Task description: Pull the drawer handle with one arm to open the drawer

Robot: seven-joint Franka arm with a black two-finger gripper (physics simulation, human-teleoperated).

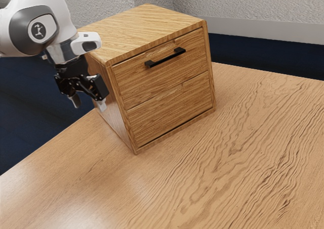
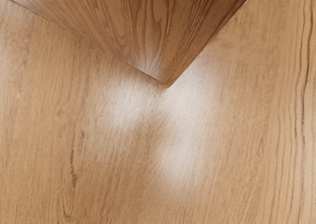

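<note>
Handle [image 1: 165, 57]: rigid black bar on upper drawer [image 1: 157, 80], cabinet [image 1: 136, 29] far-centre on table [image 1: 243, 163]. Slim, probably slick, so grip mid-bar. Gripper [image 1: 89, 103] left of cabinet, jaws apart, empty.

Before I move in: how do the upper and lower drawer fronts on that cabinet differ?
The upper drawer front carries a black bar handle; the lower drawer front shows none. The upper sits under the cabinet top; the lower near the table. Both share the same wood grain and look shut.
</note>
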